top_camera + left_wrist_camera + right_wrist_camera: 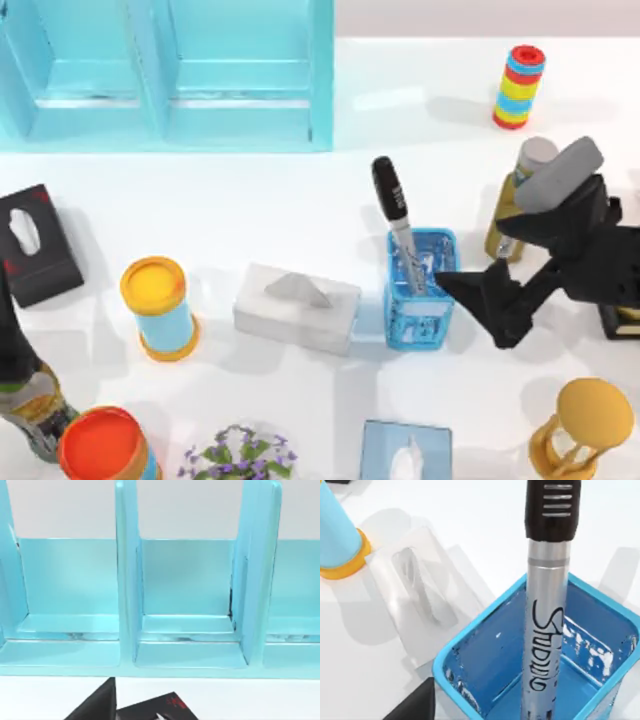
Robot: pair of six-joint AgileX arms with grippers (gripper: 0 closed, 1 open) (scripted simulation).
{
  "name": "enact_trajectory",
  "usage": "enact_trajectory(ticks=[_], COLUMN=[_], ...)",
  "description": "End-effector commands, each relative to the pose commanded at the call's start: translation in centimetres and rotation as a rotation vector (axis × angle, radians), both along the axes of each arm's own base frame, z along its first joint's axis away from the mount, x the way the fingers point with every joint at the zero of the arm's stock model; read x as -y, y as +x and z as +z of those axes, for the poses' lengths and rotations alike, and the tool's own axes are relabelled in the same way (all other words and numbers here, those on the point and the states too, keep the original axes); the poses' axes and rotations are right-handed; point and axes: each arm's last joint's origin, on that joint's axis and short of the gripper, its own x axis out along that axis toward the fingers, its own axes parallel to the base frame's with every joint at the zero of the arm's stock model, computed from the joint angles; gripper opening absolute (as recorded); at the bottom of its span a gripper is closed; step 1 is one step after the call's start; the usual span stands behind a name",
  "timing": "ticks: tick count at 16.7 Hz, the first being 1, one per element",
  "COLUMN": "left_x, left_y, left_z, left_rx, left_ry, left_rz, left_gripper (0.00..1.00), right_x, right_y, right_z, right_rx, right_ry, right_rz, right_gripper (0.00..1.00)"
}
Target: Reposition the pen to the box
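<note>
The pen [397,222] stands inside the blue box [421,325], leaning slightly, its silvery-grey barrel down in the box and its black cap sticking up above the rim toward the far side of the desk [250,220]. In the right wrist view the pen [547,605] rises from the open blue box [470,650], black lettering running along its barrel.

The right gripper [478,297] sits just right of the box, its jaws spread and holding nothing, apart from the pen.

A white tissue box [297,307] lies just left of the blue box, with a yellow-lidded can [158,305] farther left. An olive bottle [520,200] stands behind the right arm.

The left wrist view faces a turquoise shelf unit [125,605]; whether the left jaws are spread or closed, I cannot tell.
</note>
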Motion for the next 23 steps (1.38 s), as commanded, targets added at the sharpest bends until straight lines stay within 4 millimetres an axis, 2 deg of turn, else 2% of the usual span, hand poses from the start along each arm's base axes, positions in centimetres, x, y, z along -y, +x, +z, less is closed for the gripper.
enact_trajectory(ticks=[7, 12, 17, 19, 23], left_x=[0.0, 0.0, 0.0, 0.0, 0.0], left_y=[0.0, 0.0, 0.0, 0.0, 0.0], left_z=[0.0, 0.0, 0.0, 0.0, 0.0], left_rx=[0.000, 0.000, 0.000, 0.000, 0.000], left_ry=[0.000, 0.000, 0.000, 0.000, 0.000], left_rz=[0.000, 0.000, 0.000, 0.000, 0.000], left_gripper=[1.00, 1.00, 1.00, 1.00, 1.00], right_x=[-0.3, -2.7, -6.3, -6.8, -6.8], right_y=[0.5, 2.2, 4.4, 4.8, 4.9], right_z=[-0.2, -1.4, -4.4, -5.2, -5.4], right_rx=[0.000, -0.006, -0.008, -0.002, -0.001], right_ry=[0.001, -0.001, -0.002, -0.001, 0.000], right_rz=[0.002, 0.008, 0.009, 0.003, 0.000], right_gripper=[1.00, 1.00, 1.00, 1.00, 1.00])
